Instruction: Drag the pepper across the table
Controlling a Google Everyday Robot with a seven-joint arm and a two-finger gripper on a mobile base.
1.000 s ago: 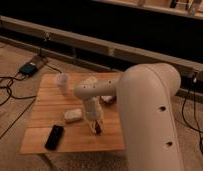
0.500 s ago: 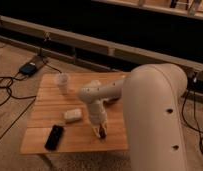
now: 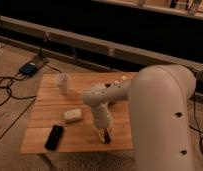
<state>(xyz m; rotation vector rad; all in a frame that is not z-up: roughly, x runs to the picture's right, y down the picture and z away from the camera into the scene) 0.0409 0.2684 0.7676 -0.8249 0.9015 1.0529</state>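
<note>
The small dark red-brown pepper [image 3: 108, 136] is held between my gripper's fingers near the front edge of the light-wood table [image 3: 45, 102], right of the middle. My gripper [image 3: 104, 135] points down at the end of the white arm and holds the pepper between its fingers, with its tips touching or almost touching the table top. The pepper shows only partly beside the gripper's tips.
A flat black phone [image 3: 54, 137] lies at the table's front left. A pale whitish block [image 3: 72, 115] sits left of the gripper. A translucent cup [image 3: 62, 83] stands at the back left. The large white arm body [image 3: 160, 120] fills the right. Cables and a blue box [image 3: 29, 68] lie on the floor at left.
The gripper has moved rightward and toward the front edge of the table, and the pepper has moved along with it.
</note>
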